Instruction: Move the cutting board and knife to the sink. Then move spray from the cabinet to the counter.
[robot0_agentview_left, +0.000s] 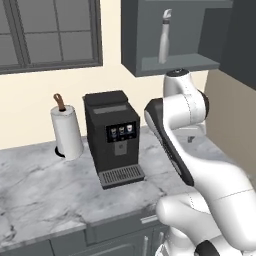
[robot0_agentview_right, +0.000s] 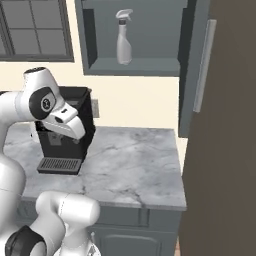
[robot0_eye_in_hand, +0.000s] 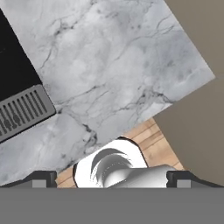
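The spray (robot0_agentview_left: 165, 42) (robot0_agentview_right: 124, 37) stands upright on the lower shelf of the open dark grey cabinet (robot0_agentview_left: 131, 35) (robot0_agentview_right: 150, 67) on the wall. Below it runs the marble-veined counter (robot0_agentview_left: 45, 195) (robot0_agentview_right: 130, 160) (robot0_eye_in_hand: 118, 65). In the hand view my gripper (robot0_eye_in_hand: 111, 179) looks straight down over the counter's front edge, well below the spray. It is open, its fingertips (robot0_eye_in_hand: 43, 178) far apart with nothing between them. The cutting board, knife and sink are out of view.
A black coffee machine (robot0_agentview_left: 111, 135) (robot0_agentview_right: 65, 145) (robot0_eye_in_hand: 17, 109) stands on the counter left of my hand, and a paper towel roll (robot0_agentview_left: 67, 131) stands further left. The open cabinet door (robot0_agentview_right: 197, 65) and a tall brown panel (robot0_agentview_right: 225, 150) bound the right side.
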